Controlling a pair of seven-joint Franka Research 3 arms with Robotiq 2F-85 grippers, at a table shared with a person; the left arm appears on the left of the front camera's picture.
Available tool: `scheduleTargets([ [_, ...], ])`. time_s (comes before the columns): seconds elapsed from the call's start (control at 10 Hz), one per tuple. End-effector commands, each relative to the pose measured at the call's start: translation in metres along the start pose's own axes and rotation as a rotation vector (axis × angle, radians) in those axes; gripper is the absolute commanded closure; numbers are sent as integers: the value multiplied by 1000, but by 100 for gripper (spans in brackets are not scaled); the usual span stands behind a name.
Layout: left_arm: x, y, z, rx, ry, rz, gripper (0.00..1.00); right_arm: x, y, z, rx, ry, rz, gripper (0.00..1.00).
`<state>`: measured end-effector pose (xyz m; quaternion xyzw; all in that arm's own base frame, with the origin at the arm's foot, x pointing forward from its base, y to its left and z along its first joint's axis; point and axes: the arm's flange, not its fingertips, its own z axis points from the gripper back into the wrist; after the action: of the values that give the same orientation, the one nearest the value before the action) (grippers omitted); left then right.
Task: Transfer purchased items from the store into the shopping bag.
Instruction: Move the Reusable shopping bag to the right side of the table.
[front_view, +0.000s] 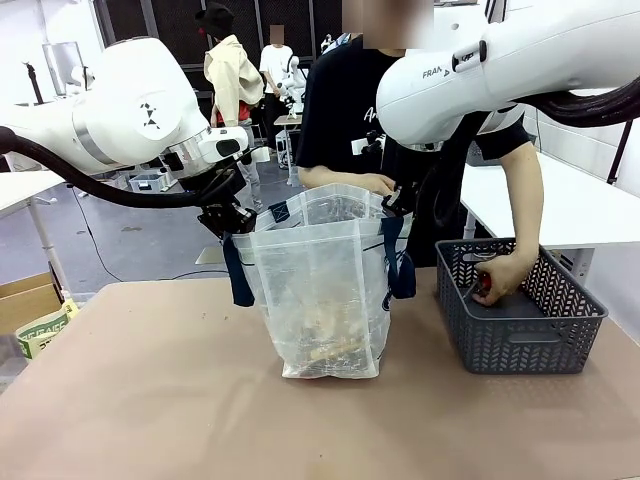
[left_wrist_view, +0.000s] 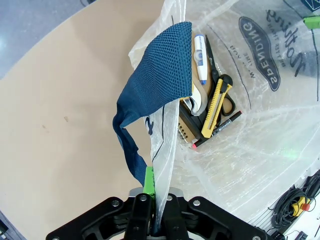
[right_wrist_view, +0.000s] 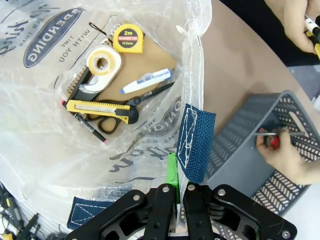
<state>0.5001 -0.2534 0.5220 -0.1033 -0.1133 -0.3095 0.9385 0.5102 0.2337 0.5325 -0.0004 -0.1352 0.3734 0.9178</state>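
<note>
Two clamps hold open the shopping bag (front_view: 320, 270): left gripper (front_view: 228, 216) and right gripper (front_view: 397, 204) each pinch its rim. Just right, in the basket (front_view: 525, 345), the person's hand (front_view: 503, 278) grips a red-handled item (right_wrist_view: 271, 142), no nearer than either gripper.

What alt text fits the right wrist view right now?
Right gripper clamped shut on the rim of the translucent shopping bag beside a navy strap. In the bag lie a yellow tape measure, a tape dispenser, a yellow utility knife, scissors and pens. To the right, a person's hand reaches into the grey basket.
</note>
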Motion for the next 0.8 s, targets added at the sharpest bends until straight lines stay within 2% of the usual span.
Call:
scheduleTargets([
  [0.0, 0, 1, 0, 1, 0, 0, 100, -1, -2, 0, -1, 0, -1, 100],
  [0.7, 0, 1, 0, 1, 0, 0, 100, -1, -2, 0, -1, 0, -1, 100],
])
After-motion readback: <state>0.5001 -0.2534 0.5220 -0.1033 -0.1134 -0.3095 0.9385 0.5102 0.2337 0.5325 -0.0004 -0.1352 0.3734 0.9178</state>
